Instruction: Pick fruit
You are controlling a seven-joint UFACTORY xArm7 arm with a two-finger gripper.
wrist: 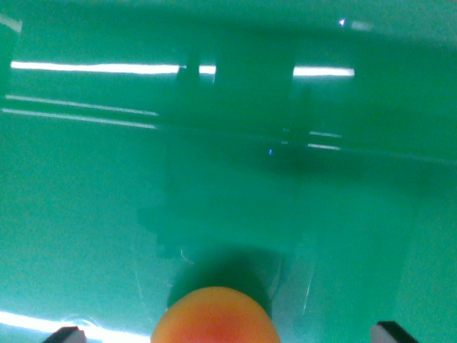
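You have one round orange fruit with a reddish blush [215,319], cut off by the bottom edge. You have one glossy green surface [100,207] under it. Two dark gripper fingertips [66,334] show at the bottom corners.

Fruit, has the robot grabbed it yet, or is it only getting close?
Done: the gripper is lined up, with the orange fruit between its two dark fingertips. In hand: closing in; the fingertips sit wide apart, not touching it. Left: squeezing and lifting it off the shiny green surface.
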